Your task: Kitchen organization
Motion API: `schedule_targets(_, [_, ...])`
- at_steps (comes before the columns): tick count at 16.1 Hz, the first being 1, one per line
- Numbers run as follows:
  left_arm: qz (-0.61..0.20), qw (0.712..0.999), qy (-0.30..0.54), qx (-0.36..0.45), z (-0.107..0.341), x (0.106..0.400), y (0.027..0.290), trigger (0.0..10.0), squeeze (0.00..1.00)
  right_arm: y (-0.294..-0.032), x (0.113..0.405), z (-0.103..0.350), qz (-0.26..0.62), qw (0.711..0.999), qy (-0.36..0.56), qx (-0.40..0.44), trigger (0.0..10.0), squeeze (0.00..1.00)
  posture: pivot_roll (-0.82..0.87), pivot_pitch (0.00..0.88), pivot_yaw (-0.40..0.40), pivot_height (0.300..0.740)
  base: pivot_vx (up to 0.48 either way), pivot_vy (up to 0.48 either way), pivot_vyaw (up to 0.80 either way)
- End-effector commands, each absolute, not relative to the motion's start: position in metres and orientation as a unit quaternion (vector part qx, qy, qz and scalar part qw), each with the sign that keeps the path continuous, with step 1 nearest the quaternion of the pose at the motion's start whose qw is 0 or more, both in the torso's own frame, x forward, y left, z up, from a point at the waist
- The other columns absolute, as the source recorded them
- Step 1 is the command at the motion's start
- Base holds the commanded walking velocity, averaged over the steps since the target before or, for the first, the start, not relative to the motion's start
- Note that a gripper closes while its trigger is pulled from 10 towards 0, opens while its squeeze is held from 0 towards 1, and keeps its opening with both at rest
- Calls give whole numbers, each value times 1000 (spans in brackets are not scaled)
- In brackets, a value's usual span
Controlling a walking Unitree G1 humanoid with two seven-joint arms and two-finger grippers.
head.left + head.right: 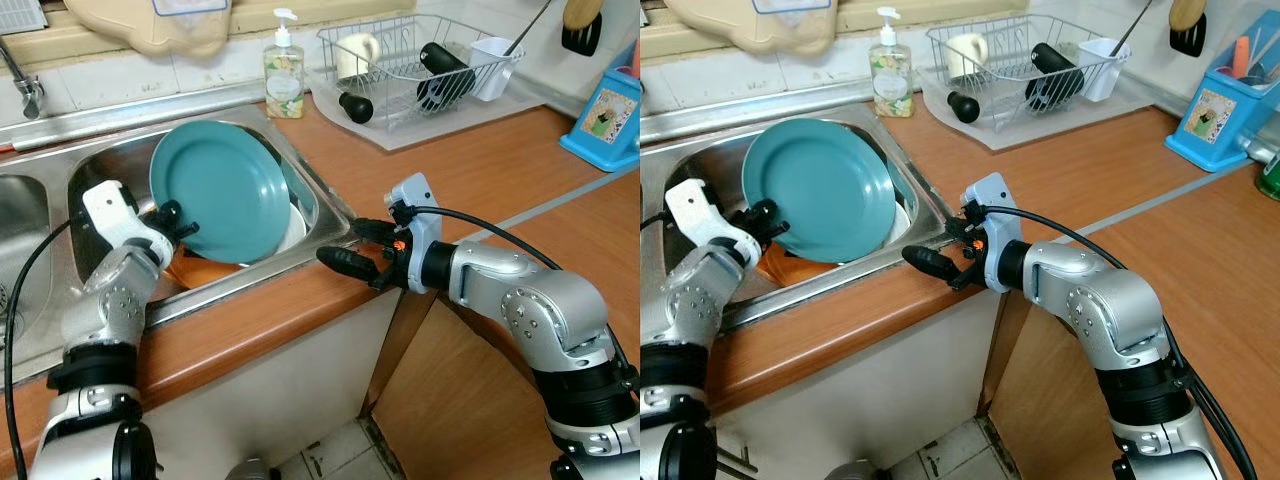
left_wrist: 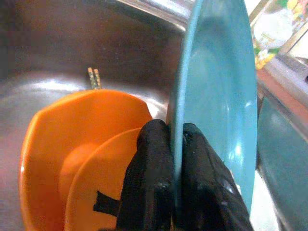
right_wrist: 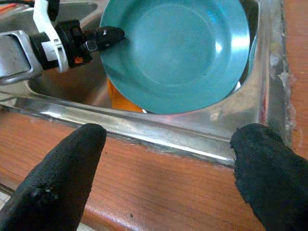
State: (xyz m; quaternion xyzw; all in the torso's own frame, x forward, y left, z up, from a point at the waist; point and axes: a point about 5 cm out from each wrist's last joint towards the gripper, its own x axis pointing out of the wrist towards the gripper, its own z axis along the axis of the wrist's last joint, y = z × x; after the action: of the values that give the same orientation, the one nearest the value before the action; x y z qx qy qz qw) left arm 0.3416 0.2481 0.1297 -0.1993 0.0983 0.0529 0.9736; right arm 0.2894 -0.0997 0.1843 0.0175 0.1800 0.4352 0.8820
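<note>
Left gripper (image 1: 172, 222) pinches the round teal plastic plate (image 1: 222, 190) at its nine o'clock rim, standing it on edge in the steel sink (image 1: 325, 210); right gripper (image 1: 365, 250), spread wide and empty, waits at the plate's four o'clock.

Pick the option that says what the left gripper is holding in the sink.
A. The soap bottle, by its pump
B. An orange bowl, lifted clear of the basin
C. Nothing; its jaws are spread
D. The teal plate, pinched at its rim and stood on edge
D. The left gripper has its jaws shut across the rim of the teal plate, which stands on edge in the sink above the orange bowls.
</note>
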Motion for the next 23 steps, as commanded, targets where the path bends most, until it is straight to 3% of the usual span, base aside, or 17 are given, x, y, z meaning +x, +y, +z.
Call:
schedule_targets(1, [74,972,137,-179,116,338,252,10000,1000,-102,289,185,434,883,177,8,10000,1000,-20,0,46,740,0,0,0])
schedule_targets(13, [110,976,178,-67,115,328,279,10000,1000,-117,303,182,365,915,167,17,10000,1000,-15,0,49,740,0,0,0])
schedule_targets(15, [107,981,162,-7,121,327,282,10000,1000,-118,304,185,355,922,153,6,10000,1000,-16,0,51,740,0,0,0])
schedule_targets(20, [94,994,-17,61,174,320,276,10000,969,-122,310,202,276,960,41,-22,10000,1000,-16,0,47,740,0,0,320])
schedule_targets(21, [67,994,-45,76,182,315,263,10000,639,-119,307,206,262,965,12,-25,10000,1000,-15,0,47,740,0,0,800])
schedule_targets(22, [56,994,-53,78,184,313,258,10000,447,-117,305,207,260,965,4,-27,10000,1000,-15,0,47,740,0,0,800])
schedule_targets(23, [21,995,-72,61,189,306,236,10000,82,-113,300,208,249,968,-18,-21,10000,1000,-16,0,44,740,0,0,800])
